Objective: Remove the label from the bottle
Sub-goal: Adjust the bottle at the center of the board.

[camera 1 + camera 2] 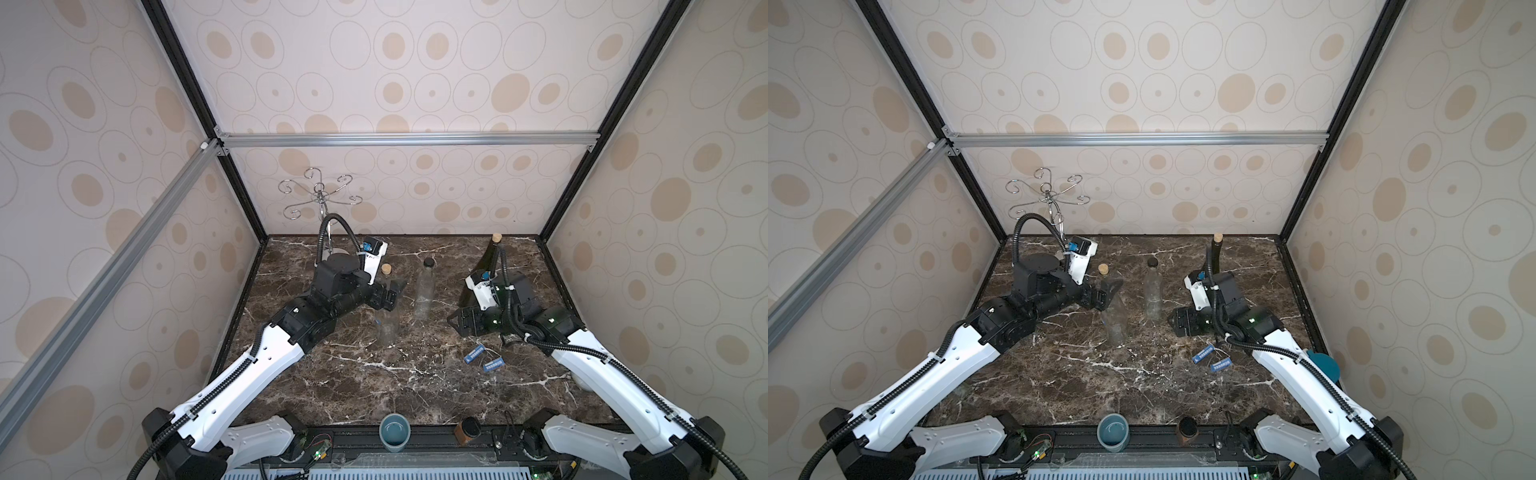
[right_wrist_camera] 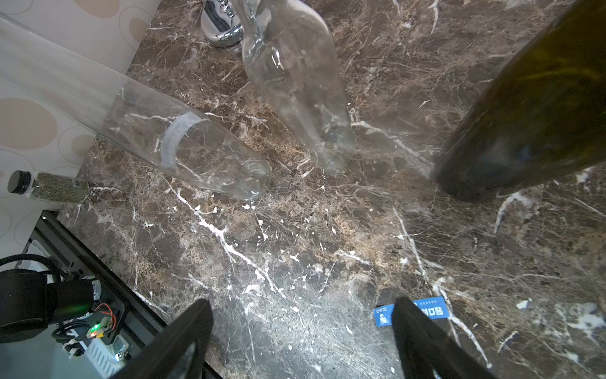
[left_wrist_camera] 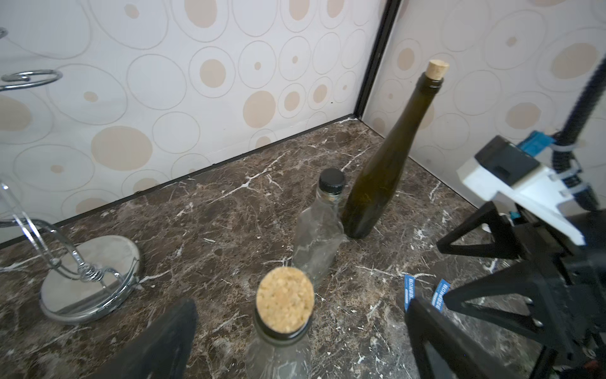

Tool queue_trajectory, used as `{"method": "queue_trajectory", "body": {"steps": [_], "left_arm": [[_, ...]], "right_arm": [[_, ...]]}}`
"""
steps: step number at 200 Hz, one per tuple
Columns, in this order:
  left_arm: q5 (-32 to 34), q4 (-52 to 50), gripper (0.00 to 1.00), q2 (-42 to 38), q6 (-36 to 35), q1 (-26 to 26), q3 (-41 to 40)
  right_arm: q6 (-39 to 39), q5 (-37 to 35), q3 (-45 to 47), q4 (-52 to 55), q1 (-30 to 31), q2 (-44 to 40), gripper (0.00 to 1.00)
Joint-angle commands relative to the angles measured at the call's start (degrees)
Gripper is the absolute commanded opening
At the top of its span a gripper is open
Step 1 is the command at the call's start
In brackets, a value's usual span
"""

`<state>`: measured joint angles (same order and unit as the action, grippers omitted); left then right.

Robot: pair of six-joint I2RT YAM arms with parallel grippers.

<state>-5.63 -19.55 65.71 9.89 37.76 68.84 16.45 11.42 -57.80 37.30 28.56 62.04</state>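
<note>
While two blue labels lie loose on the marble table at near right, a pale label strip shows on one of the three tall bottles.
The cork-stoppered clear bottle stands left of centre between the spread, empty jaws of the left gripper, seemingly to be steadied. The right gripper hangs low, also spread and empty, partly hiding one label. A black-capped clear bottle stands centre, a green bottle far right.

Cork-stoppered bottle, capped bottle and green bottle block the back; front marble lies open.
</note>
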Motion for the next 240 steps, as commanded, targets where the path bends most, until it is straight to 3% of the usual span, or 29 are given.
{"method": "queue_trajectory", "body": {"steps": [1, 80, 128, 183, 240], "left_arm": [[-5.39, -1.89, 1.00, -1.20, -3.54, -1.82, 2.44], [-13.06, -3.59, 1.00, -0.59, -7.02, -6.48, 2.58], [-23.43, -2.72, 1.00, -0.46, -9.60, -9.65, 1.87], [-27.63, -3.29, 1.00, 1.92, -13.14, -12.97, 1.74], [-35.01, -0.99, 0.89, 6.14, -16.55, -16.07, 2.22]], "right_arm": [[-0.35, 0.27, -1.59, 1.33, 0.45, 0.18, 0.89], [0.08, 0.98, -1.88, 1.88, 0.36, -0.11, 0.89], [-0.62, 0.01, -1.40, 1.82, -0.16, -0.53, 0.89], [-0.93, 0.62, -1.20, 1.04, -0.43, 0.63, 0.89], [-0.80, 0.40, -0.56, 1.02, -0.52, 0.32, 0.89]]}}
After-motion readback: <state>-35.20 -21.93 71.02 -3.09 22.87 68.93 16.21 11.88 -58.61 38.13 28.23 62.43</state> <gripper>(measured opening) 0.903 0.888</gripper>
